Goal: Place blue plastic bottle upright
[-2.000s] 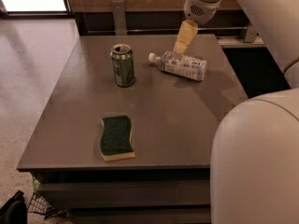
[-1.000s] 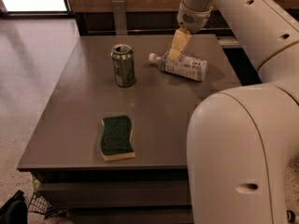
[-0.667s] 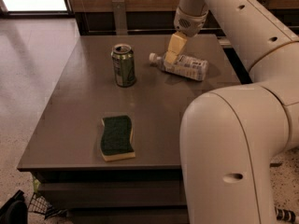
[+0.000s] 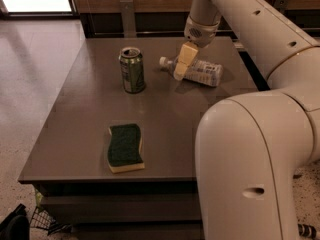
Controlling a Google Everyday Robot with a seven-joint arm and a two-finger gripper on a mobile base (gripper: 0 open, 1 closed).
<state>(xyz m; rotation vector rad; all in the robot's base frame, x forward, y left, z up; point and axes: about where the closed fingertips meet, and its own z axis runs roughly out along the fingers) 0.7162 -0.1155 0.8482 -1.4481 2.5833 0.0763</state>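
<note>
The blue plastic bottle (image 4: pixel 202 72) lies on its side at the back right of the table (image 4: pixel 85 114). It is clear, with a white label, and its white cap points left toward the can. My gripper (image 4: pixel 181 64) hangs from the arm that comes in from the upper right. It is low over the bottle's neck end, just right of the cap. I cannot tell whether it touches the bottle.
A green drink can (image 4: pixel 132 70) stands upright left of the bottle, a short gap from its cap. A green and yellow sponge (image 4: pixel 124 147) lies near the front edge. My white arm and body fill the right side. Dark wall panels run behind the table.
The gripper has moved left and down, from above the bottle's middle to its neck end. The arm now fills more of the right side. Bottle, can and sponge have not moved.
</note>
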